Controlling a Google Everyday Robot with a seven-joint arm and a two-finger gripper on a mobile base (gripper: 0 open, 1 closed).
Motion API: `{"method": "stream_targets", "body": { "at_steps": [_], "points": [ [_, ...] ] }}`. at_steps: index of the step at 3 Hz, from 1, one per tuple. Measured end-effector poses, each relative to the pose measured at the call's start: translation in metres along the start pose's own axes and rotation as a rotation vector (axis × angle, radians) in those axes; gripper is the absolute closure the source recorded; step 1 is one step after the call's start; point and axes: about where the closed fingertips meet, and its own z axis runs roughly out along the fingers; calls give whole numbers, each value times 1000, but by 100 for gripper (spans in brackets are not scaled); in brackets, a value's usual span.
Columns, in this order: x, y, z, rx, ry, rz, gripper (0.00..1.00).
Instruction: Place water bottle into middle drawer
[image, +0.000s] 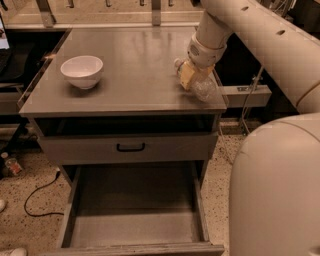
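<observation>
The water bottle is clear and crinkly and lies at the right edge of the grey cabinet top. Its cap end points to the back left. My gripper comes down from the upper right, and its yellowish fingers are closed across the bottle's middle. The bottle still seems to rest on the top. The middle drawer is pulled out wide open below, with a bare grey floor and low side walls. It is well below and to the front left of the gripper.
A white bowl stands on the left of the cabinet top. A shut grey drawer front with a black handle sits above the open drawer. My big white arm body fills the right side. A cable lies on the speckled floor at the left.
</observation>
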Motion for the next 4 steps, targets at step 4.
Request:
{"method": "stream_targets", "body": {
  "at_steps": [4],
  "points": [
    [94, 45, -62, 11, 33, 153, 100]
  ]
}}
